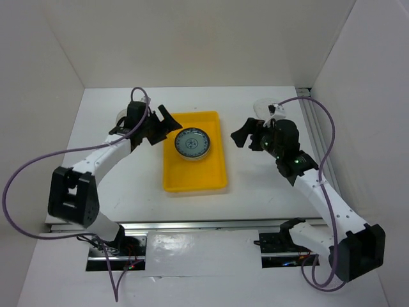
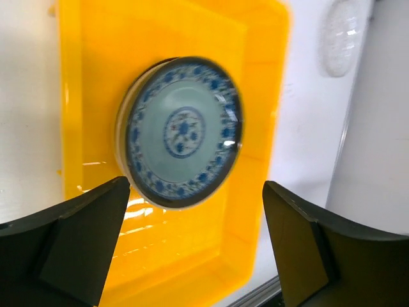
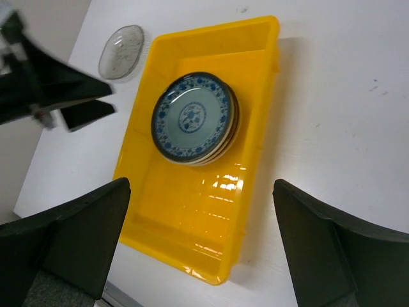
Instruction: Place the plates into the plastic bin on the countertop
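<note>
- White countertop [image 1: 128, 192], flat and plain, boxed in by white walls [image 1: 192, 45] at the back, left and right.
- Shallow rectangular yellow plastic bin [image 1: 218, 182] sits mid-table between the two arms, long side running away from the bases, raised rim all round.
- Stack of round plates [image 3: 192, 118] sits in the bin's far half, with a blue-and-white patterned plate [image 1: 192, 143] on top. The near half of the bin floor is bare.
- Clear glass plate [image 3: 121, 43] lies on the countertop near the bin's far left corner, behind the left arm.
- Pale round plate [image 2: 342, 29] lies on the countertop right of the bin, apart from it.
- Left gripper [image 2: 196, 182] is at the bin's far left corner, fingers [image 2: 70, 243] spread wide, gripping nothing.
- Right gripper [image 3: 202, 184] is off the bin's right rim with open countertop between, fingers [image 3: 77, 236] spread, gripping nothing.
</note>
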Robot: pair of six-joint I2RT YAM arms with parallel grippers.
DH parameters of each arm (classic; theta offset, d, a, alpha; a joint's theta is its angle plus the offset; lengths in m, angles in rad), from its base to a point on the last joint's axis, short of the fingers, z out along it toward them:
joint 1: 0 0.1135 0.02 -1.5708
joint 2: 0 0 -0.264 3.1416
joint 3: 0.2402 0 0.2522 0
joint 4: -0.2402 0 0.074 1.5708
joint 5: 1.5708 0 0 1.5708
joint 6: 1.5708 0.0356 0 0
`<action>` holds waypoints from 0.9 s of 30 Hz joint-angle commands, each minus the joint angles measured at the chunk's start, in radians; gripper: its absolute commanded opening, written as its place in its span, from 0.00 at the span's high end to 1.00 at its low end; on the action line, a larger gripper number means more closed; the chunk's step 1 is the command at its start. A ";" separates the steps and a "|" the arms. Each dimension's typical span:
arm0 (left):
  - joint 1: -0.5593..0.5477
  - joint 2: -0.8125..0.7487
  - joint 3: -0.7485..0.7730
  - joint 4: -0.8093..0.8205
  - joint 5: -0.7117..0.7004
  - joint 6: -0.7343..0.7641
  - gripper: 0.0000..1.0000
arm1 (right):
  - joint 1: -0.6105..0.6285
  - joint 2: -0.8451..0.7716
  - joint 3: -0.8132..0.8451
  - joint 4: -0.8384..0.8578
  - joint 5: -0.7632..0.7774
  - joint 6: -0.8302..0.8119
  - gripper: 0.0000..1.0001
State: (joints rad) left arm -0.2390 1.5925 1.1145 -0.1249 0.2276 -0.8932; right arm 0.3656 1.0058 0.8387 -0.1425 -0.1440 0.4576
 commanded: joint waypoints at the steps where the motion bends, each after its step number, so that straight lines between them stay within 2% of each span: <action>1: -0.020 -0.159 0.009 -0.030 -0.056 0.040 0.00 | -0.089 0.072 -0.012 0.017 0.024 0.058 0.00; 10: -0.042 -0.466 -0.054 -0.228 -0.100 0.143 0.00 | -0.520 0.359 -0.122 0.357 -0.054 0.205 0.00; 15: -0.029 -0.577 -0.130 -0.302 -0.076 0.189 0.00 | -0.547 0.608 -0.012 0.493 -0.066 0.217 0.00; 20: 0.036 -0.631 -0.179 -0.337 -0.037 0.220 0.00 | -0.560 0.827 0.114 0.557 -0.066 0.245 0.04; 24: 0.081 -0.652 -0.199 -0.357 0.012 0.255 0.00 | -0.548 0.976 0.285 0.505 -0.029 0.211 0.05; 27: 0.124 -0.652 -0.208 -0.386 0.024 0.283 0.00 | -0.539 1.066 0.434 0.408 -0.005 0.188 0.14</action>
State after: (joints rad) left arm -0.1486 0.9646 0.9096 -0.4931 0.2077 -0.6666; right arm -0.1852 2.0129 1.1671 0.2886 -0.1829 0.6750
